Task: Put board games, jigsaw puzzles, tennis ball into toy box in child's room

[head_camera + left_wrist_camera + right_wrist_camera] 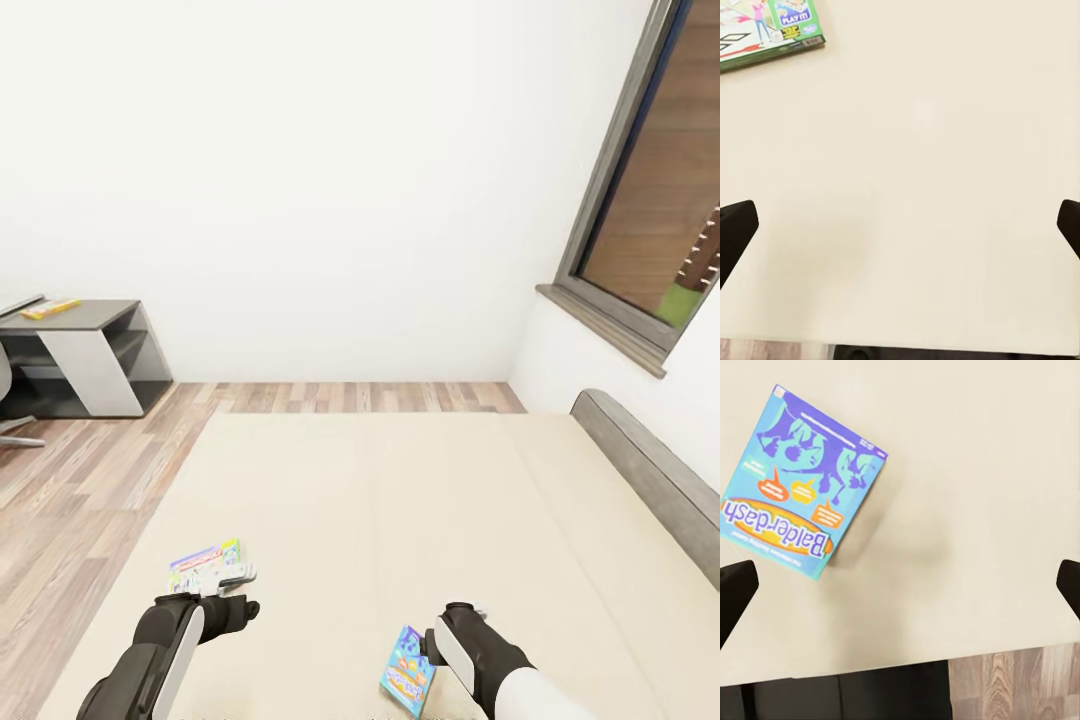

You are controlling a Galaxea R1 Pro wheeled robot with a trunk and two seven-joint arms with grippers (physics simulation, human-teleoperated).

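Observation:
Two board games lie flat on the cream bed (400,500). The pale one with a red logo (205,565) rests near the bed's left edge, and its corner (765,26) is seen from the left wrist. My left gripper (900,225) hangs open over bare mattress just beside it. The blue cartoon one (408,672) (799,484) lies by the bed's near side, and my right gripper (900,585) is open above the mattress next to it, touching nothing. A flat yellow box (50,308) lies on the table's dark-grey end (100,318). Toy box, jigsaw puzzles and tennis ball are out of view.
Wood-plank floor (80,470) runs along the bed's left side to the white wall. A grey headboard (650,470) borders the bed on the right, under a window (650,200). Part of a chair base (15,425) shows at the far left.

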